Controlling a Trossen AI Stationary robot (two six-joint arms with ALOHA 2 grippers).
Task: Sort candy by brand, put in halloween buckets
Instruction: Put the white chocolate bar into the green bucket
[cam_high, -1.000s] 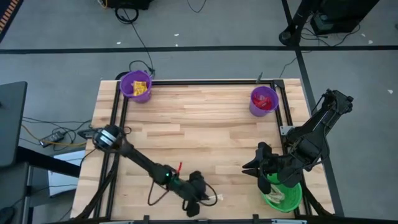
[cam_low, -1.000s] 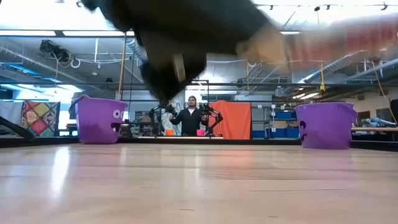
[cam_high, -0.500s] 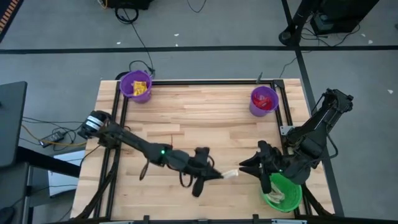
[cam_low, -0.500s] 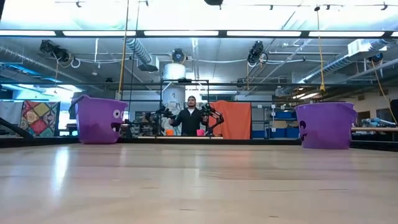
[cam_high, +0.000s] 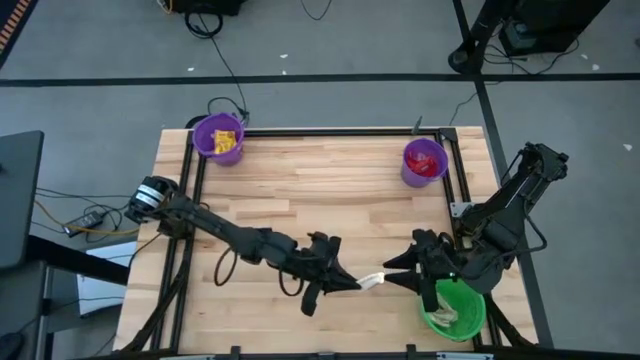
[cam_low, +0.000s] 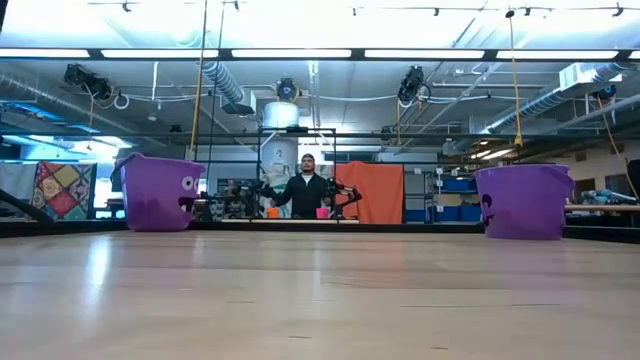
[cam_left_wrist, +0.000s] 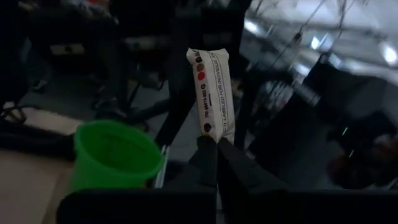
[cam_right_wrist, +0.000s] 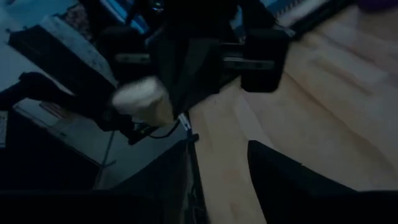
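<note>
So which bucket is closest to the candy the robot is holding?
The green bucket, at the table's near right corner. The left end effector holds the cream candy right beside it; both purple buckets sit at the far edge.

Tabletop (cam_high: 330, 190) mid open; claws (cam_high: 385, 280) crowd green bucket (cam_high: 458, 310).

Grey floor (cam_high: 330, 40) fills the upper high view, crossed by a dark line, with black cables (cam_high: 222, 60) trailing across it. In the low view, ceiling strip lights (cam_low: 300, 53) glow above ducts (cam_low: 225, 85). An orange panel (cam_low: 378, 193) stands at centre, a person (cam_low: 305, 190) beside it, a patterned quilt (cam_low: 60, 190) at far left.
</note>
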